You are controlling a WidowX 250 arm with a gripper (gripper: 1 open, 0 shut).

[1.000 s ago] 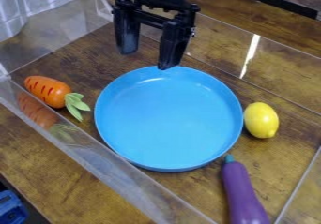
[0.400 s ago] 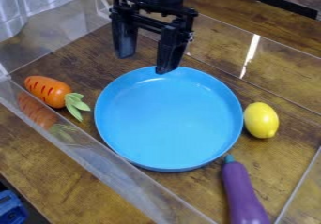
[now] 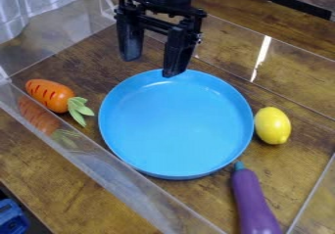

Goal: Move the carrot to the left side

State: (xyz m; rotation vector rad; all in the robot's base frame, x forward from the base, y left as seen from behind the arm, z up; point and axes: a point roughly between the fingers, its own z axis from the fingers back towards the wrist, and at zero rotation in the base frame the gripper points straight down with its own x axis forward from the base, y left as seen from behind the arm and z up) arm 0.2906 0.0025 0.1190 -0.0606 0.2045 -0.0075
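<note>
One carrot, stubby and orange with dark ridges, green leaves pointing right, lies on the wooden worktop left of the single blue plate. One lemon, one eggplant. My gripper hangs empty, jaws wide, over the plate's far rim.

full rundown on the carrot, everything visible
The carrot is a small, stubby orange toy with darker ridge lines and green leaves at its right end, plastic by the look. It lies on its side on the wooden table, left of the blue plate, leaves pointing toward the plate's rim. The gripper hangs open, well clear of it.
</note>
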